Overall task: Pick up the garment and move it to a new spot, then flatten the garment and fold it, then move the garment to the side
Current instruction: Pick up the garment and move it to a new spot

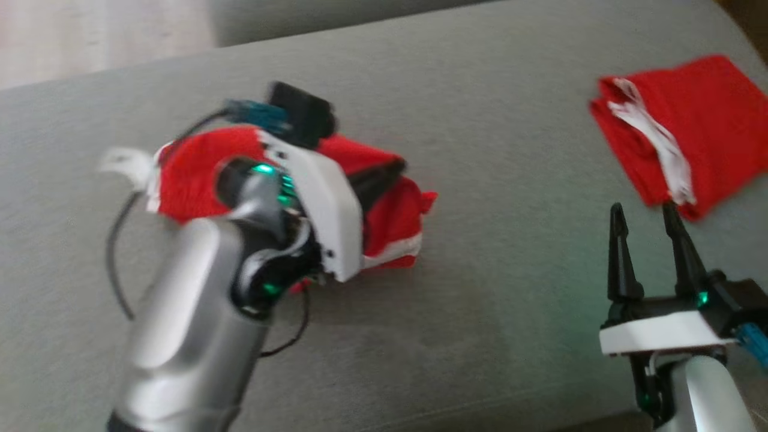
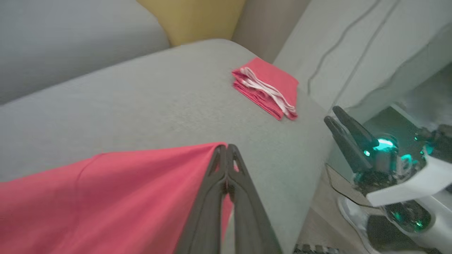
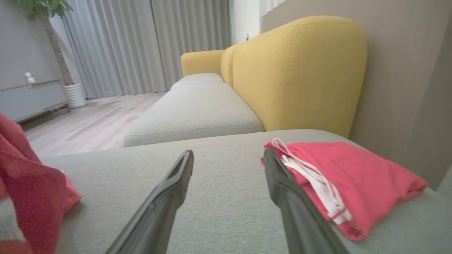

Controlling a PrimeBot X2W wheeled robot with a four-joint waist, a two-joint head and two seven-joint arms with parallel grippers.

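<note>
The garment (image 1: 390, 222) is a rumpled red piece with white trim, lying left of centre on the grey sofa cushion (image 1: 510, 288). My left gripper (image 1: 393, 169) is over it and shut on its edge. In the left wrist view the closed fingers (image 2: 215, 197) pinch the red cloth (image 2: 106, 197), which stretches away taut to the left. My right gripper (image 1: 651, 219) stands open at the lower right, nothing between its fingers (image 3: 169, 197). The red cloth (image 3: 28, 190) also shows bunched up at the right wrist view's left edge.
A second red garment with white stripes (image 1: 684, 132) lies folded at the cushion's far right corner, just beyond my right fingertips (image 3: 279, 183). A yellow backrest (image 3: 300, 70) rises behind it. Wooden floor (image 3: 81, 120) and curtains lie past the sofa's far end.
</note>
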